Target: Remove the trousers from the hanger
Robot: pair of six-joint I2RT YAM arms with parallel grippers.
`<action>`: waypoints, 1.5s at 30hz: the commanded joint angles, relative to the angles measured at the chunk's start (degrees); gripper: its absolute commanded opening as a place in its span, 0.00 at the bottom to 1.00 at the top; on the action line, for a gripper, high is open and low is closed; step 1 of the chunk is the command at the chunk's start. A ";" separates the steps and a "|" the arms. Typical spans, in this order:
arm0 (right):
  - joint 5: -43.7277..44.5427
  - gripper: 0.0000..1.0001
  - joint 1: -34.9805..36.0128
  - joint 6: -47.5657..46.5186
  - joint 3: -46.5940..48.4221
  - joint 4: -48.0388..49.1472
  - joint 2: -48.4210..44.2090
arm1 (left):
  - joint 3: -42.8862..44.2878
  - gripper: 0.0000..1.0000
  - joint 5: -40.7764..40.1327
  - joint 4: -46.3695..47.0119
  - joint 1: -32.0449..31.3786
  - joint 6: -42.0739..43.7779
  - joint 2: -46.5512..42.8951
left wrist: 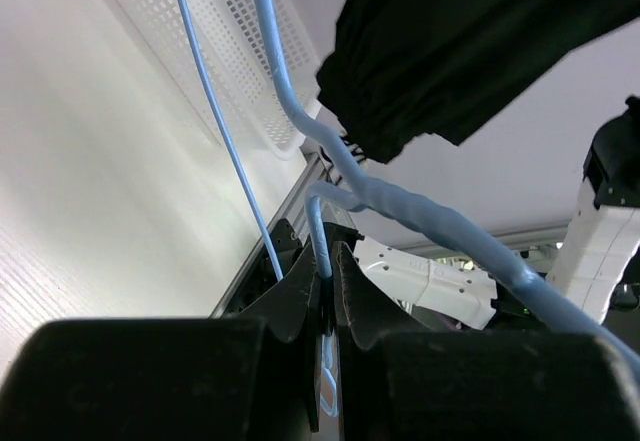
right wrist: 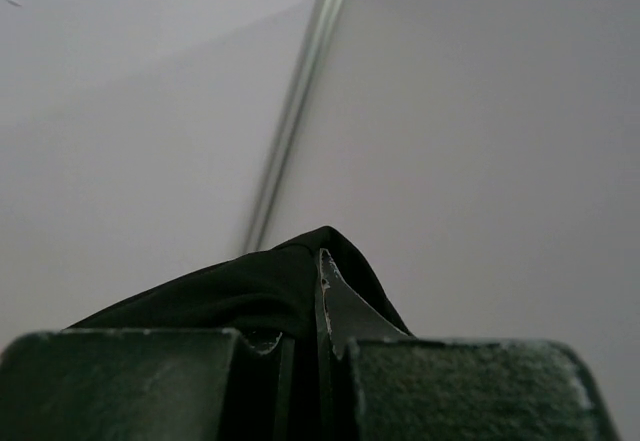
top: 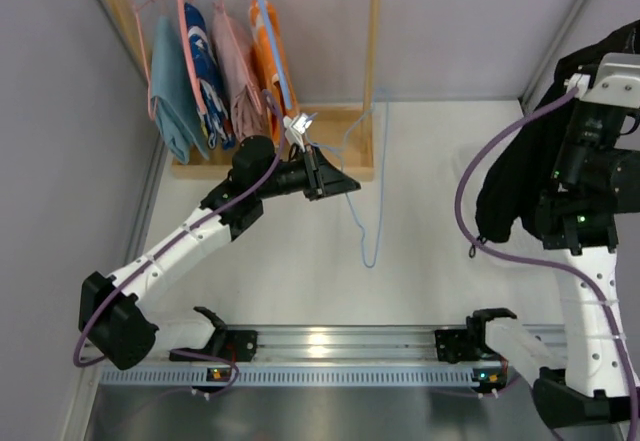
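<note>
Wooden rack [top: 377, 21], far L: orange trousers [top: 266, 56] hang on it w/ other garments [top: 175, 91]. Centre: L gripper [left wrist: 328, 266] pinched tight on blue hanger [left wrist: 440, 226]. R side: R gripper [right wrist: 316, 266] clamped on black trousers [top: 520, 161], held up above table [top: 420, 251].

High overhead, close wrist views, sharing trousers [top: 507, 189]

looks like a robot lab test cell, not anybody's home: plain grey partition walls [top: 45, 111] boxing in a white bench [top: 430, 181], robot arms [top: 190, 236] bolted to an aluminium rail [top: 340, 341], purple cables [top: 461, 206] looping loose, small wooden clothes rack [top: 376, 61] in the corner.
</note>
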 commanded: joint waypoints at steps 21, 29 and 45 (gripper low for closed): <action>-20.86 0.00 -23.69 8.58 -14.34 10.83 8.99 | 9.93 0.00 1.38 1.24 0.06 9.57 -1.34; -25.34 0.00 -24.04 7.25 -30.10 10.85 6.62 | 11.07 0.00 0.42 -1.22 0.15 12.38 -2.49; -28.07 0.00 -30.71 9.28 -41.36 -14.64 2.13 | 12.13 0.00 -0.81 -4.03 0.15 14.58 -3.72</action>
